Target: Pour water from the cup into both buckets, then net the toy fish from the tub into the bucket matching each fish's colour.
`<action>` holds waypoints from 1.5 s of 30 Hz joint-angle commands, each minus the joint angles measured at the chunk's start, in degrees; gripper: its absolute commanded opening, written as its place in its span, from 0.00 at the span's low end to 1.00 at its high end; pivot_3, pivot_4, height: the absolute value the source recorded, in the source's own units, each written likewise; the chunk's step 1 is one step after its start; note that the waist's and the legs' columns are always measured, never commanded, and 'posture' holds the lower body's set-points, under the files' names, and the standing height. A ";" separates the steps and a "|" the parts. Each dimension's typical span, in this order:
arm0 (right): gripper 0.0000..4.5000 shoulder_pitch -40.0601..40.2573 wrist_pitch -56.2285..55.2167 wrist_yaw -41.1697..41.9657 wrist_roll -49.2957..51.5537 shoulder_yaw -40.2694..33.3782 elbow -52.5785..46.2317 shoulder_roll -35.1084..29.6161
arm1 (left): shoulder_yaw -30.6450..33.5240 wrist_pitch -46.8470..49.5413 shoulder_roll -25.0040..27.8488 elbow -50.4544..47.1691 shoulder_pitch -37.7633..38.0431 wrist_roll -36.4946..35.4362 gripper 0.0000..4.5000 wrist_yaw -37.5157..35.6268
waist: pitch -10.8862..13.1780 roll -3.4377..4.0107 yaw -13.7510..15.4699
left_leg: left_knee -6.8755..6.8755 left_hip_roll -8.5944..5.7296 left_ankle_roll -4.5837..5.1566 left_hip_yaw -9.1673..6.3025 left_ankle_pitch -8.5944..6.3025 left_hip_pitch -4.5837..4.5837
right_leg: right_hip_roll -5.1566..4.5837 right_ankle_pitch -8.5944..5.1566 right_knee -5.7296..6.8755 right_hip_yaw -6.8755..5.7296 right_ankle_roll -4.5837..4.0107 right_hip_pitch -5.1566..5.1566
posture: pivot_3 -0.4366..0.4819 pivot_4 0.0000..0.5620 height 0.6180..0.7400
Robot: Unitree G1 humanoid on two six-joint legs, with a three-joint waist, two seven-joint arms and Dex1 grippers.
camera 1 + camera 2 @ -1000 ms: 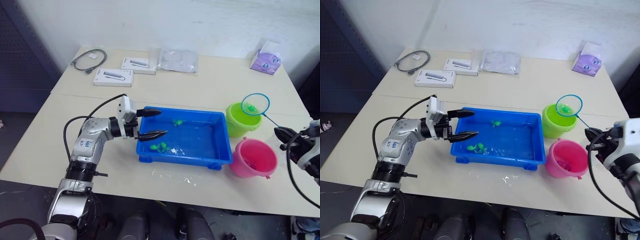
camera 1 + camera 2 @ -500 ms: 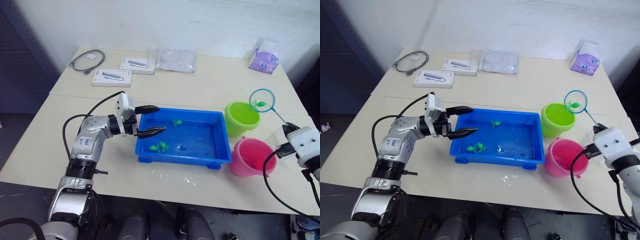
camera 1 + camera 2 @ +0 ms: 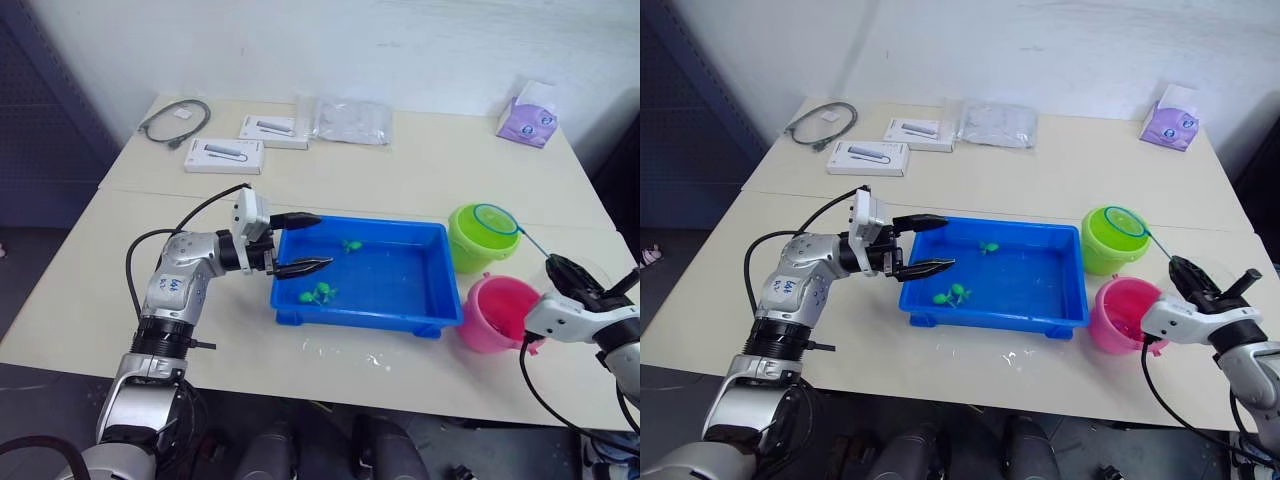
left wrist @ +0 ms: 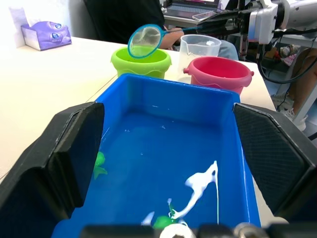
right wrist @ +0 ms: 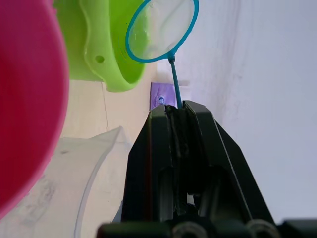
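The blue tub (image 3: 440, 290) sits mid-table with water and green toy fish (image 3: 318, 293) (image 3: 352, 243) in it. My left gripper (image 3: 322, 240) is open, its fingers reaching out above the tub's left end. My right gripper (image 3: 562, 272) is shut on the net's thin handle. The net (image 3: 495, 219) lies tilted over the rim of the green bucket (image 3: 470, 250), and its mesh looks empty. The pink bucket (image 3: 505, 315) stands just in front of the green one. The clear cup (image 4: 199, 45) stands behind the pink bucket in the left wrist view.
At the back of the table lie a grey cable (image 3: 178, 118), two white boxes (image 3: 224, 155) (image 3: 273, 131), a clear plastic bag (image 3: 355, 120) and a purple tissue pack (image 3: 530, 112). Water drops (image 3: 350, 352) spot the table in front of the tub. A person (image 4: 129, 17) sits beyond the table.
My right gripper swung the net, with a green fish in it, across and down onto the green bucket's rim. The fish is no longer in the net. The left arm stayed put.
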 commanded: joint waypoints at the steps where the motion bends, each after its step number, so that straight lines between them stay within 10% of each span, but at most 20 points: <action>1: 0.00 -2.91 2.53 7.73 16.34 -2.92 -6.43 2.57 | 1.67 -2.39 1.89 0.40 0.63 0.18 0.99 -0.75 | 0.00 0.01 -0.30 | 0.00 0.02 -0.01 0.03 0.00 0.02 | 0.03 0.00 0.00 0.00 0.00 -0.01 | 0.48 0.27 0.99; 9: 0.00 -8.86 37.73 28.04 54.64 1.96 -25.76 -1.27 | 4.31 -3.64 9.41 -0.24 4.67 -0.79 0.99 -5.06 | 0.01 0.03 -1.07 | 0.04 0.13 -0.03 -0.09 0.01 0.06 | -0.20 0.04 0.18 0.01 -0.11 0.01 | 0.48 0.27 0.99; 21: 0.00 -27.44 88.31 17.37 75.06 7.99 -28.34 -1.48 | 6.22 0.88 13.25 -9.67 11.67 -1.98 0.99 -1.30 | 0.01 0.02 -0.15 | 0.02 0.02 0.12 -0.27 -0.07 -0.15 | -0.73 0.07 -0.02 -0.15 -0.21 -0.09 | 0.48 0.27 0.99; 45: 0.00 -43.42 91.87 10.91 67.27 11.38 -12.09 21.15 | 7.09 7.54 14.44 -19.29 16.24 -3.76 0.99 4.29 | 0.01 0.02 -1.45 | -0.03 -0.04 0.13 -0.16 -0.05 -0.21 | -0.66 0.07 0.13 -0.17 -0.22 -0.19 | 0.48 0.27 0.99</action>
